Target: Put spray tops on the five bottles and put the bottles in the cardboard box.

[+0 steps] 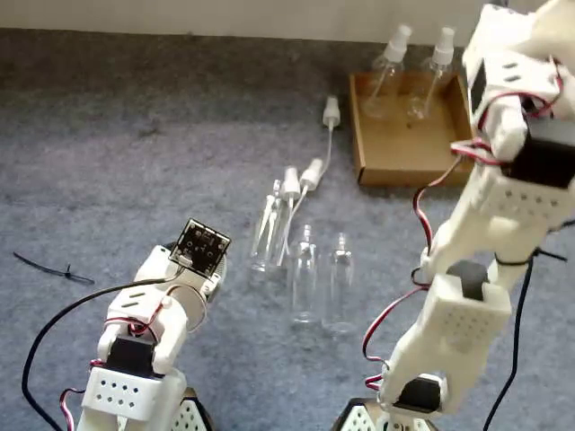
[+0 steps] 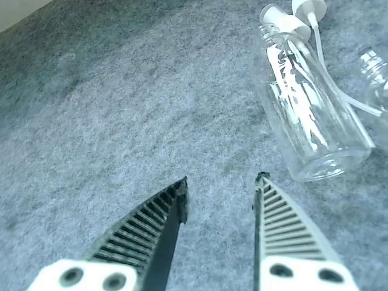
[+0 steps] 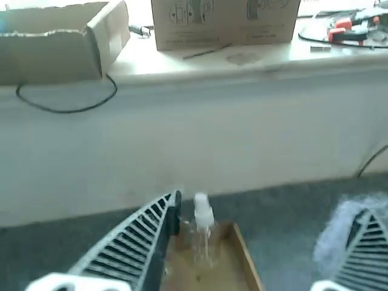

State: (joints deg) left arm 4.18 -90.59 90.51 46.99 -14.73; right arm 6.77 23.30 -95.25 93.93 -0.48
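Two clear bottles with white spray tops (image 1: 388, 67) (image 1: 431, 76) stand in the cardboard box (image 1: 409, 166) at the back right. My right arm (image 1: 503, 180) is raised to the right of the box. Its gripper (image 3: 267, 221) is open, with one capped bottle (image 3: 203, 233) in the box (image 3: 239, 267) in its camera's view. A clear bottle (image 2: 309, 115) lies on the carpet with two spray tops (image 2: 282, 21) (image 2: 309, 7) by its neck. My left gripper (image 2: 221, 185) is open and empty, a short way from that bottle's base. Two topless bottles (image 1: 305, 274) (image 1: 340, 283) lie side by side. One loose spray top (image 1: 331, 112) lies left of the box.
A black cable tie (image 1: 54, 269) lies on the grey carpet at the left. A white wall and a ledge with cardboard boxes (image 3: 54, 39) rise beyond the carpet's far edge. Red and black cables (image 1: 422, 224) hang from the right arm.
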